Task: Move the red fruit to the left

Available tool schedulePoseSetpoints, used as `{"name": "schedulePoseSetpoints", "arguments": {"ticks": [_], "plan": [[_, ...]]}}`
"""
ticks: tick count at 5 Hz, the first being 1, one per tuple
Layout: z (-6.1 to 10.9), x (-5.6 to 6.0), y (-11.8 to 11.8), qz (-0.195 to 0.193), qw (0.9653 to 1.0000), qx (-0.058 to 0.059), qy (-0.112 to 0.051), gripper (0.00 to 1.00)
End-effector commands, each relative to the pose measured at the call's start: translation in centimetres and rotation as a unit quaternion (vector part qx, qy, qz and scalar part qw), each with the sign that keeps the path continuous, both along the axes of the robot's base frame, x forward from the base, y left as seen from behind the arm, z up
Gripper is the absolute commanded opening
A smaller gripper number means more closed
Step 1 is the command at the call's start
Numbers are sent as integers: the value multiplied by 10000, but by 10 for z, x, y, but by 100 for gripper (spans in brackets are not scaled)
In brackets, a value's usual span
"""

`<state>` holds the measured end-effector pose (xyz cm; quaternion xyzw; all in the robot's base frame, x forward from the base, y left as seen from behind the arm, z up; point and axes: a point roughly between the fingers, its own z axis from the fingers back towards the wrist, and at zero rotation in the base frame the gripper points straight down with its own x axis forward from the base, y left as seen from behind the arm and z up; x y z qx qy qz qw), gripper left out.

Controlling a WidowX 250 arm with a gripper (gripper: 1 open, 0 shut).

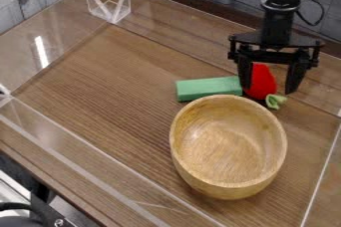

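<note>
- Gripper points down with its fingers spread wide, one on each side of the red fruit, not clamped on it
- Fruit sits on the table at the right, its green stem end toward the front
- Green block lies just left of the fruit
- Wooden bowl stands near, in front of both

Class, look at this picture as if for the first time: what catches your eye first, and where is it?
The black gripper at right, pointing down with open jaws on either side of the red fruit. Next, the big wooden bowl in front, with a green block lying just behind it.
</note>
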<state>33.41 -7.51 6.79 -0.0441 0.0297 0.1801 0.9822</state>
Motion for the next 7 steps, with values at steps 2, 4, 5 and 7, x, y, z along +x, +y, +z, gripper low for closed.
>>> {"name": "schedulePoseSetpoints", "arguments": {"ticks": [2, 4, 5, 7], "plan": [[12, 32, 14, 496, 9980, -83, -384, 100], [1, 45, 20, 690, 9968, -20, -408, 0], [-4, 46, 21, 771, 9959, 21, -469, 0], [-18, 39, 3, 356, 9979, 88, -525, 100]]}}
